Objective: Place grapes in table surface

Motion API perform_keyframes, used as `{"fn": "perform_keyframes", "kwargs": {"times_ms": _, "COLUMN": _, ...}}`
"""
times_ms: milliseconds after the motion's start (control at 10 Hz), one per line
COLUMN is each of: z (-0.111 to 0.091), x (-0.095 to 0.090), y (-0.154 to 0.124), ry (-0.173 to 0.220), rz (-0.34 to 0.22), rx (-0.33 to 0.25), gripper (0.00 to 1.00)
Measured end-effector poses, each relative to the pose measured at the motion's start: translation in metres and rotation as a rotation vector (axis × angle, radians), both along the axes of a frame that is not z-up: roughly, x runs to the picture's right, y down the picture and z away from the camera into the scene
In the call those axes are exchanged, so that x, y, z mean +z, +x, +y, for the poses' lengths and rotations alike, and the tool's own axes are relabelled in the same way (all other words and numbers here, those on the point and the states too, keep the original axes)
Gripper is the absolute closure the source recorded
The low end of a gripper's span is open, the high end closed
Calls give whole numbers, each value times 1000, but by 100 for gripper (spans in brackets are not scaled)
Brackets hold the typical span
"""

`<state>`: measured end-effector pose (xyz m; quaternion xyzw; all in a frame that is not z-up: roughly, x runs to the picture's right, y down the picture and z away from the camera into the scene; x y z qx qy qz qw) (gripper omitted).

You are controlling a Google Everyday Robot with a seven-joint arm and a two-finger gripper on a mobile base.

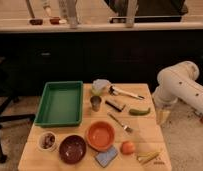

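Pale table surface [147, 132] before dark cabinets [95, 57]; claw [162, 117] hangs beside its right edge.

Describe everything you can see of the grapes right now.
The grapes are a small cluster of dark purple-brown round berries, heaped inside a small white bowl near the front-left corner of the table surface, touching only that bowl. A dark maroon bowl sits just right; the green tray lies behind. The claw hangs open beyond the table's right edge, far away.

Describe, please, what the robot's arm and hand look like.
The arm is made of thick, rounded, cream-white segments; no cables show. Its hand, beside the right edge of the table surface, is a tan, tapering piece.
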<state>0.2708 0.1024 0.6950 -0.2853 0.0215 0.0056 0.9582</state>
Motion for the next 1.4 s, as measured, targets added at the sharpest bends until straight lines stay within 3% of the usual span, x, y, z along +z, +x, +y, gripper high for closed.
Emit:
{"fn": "perform_keyframes", "kwargs": {"times_ms": 300, "z": 5, "x": 9, "y": -48, "ry": -27, "rz": -45, "rx": -79, "gripper": 20}}
{"fn": "perform_keyframes", "kwargs": {"times_ms": 500, "z": 13, "x": 8, "y": -94, "ry": -38, "rz": -104, "rx": -159, "gripper": 20}}
{"fn": "perform_keyframes", "kwargs": {"times_ms": 1000, "z": 48, "x": -13, "y": -170, "ry": -42, "rz": -205, "rx": -313, "gripper": 20}}
{"fn": "perform_keyframes", "kwargs": {"times_ms": 1400, "z": 80, "x": -30, "y": -220, "ry": -67, "rz": -316, "rx": -328, "gripper": 20}}
